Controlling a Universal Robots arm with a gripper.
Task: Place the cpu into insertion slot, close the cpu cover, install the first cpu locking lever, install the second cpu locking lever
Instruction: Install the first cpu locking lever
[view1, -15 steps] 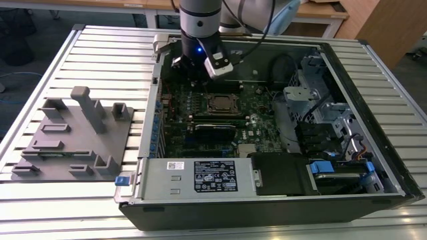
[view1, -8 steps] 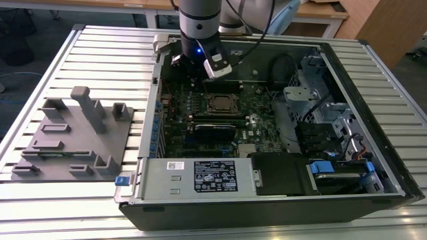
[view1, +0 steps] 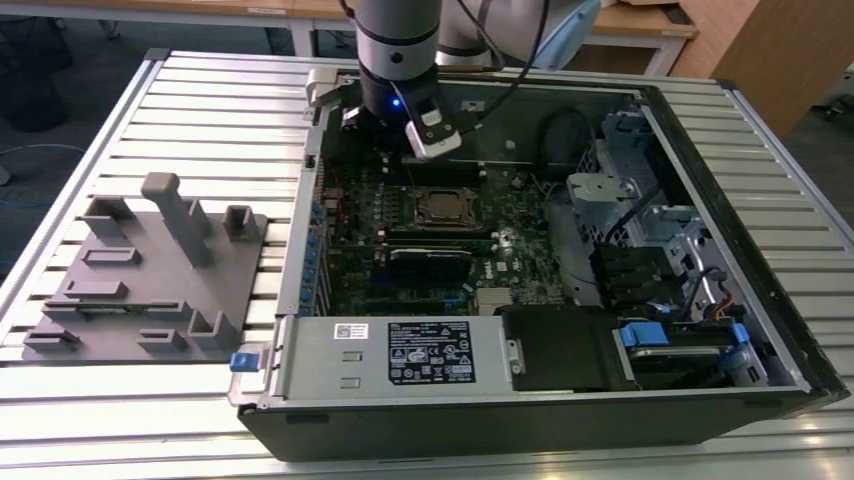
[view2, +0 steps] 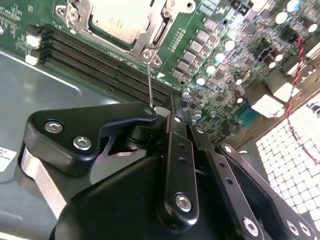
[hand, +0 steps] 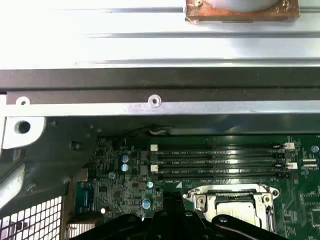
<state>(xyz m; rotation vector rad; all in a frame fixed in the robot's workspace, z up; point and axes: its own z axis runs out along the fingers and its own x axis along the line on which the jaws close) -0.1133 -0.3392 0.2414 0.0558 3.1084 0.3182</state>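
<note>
The cpu (view2: 120, 19) has a pale silvery top and lies in the insertion slot (view1: 441, 208) on the green board. The silvery cpu cover (view2: 159, 31) lies flat around it, framing the chip. From the socket's corner a thin wire locking lever (view2: 149, 80) stands up and reaches to my black gripper (view2: 162, 114). The fingers (view2: 100, 131) are drawn together at the lever's end, which sits beside their tips. In the exterior view the gripper (view1: 416, 150) hangs over the far part of the board, just behind the socket. The first wrist view has the cpu (hand: 235, 212) beside the gripper (hand: 170, 216).
Long black memory slots (view2: 100, 65) run between the socket and the case's metal wall (hand: 160, 106). A drive cage (view1: 641, 230) and cables fill the exterior view's right, and the power supply (view1: 400, 352) lies in front. A grey fixture plate (view1: 147, 270) stands on the slatted table (view1: 200, 110).
</note>
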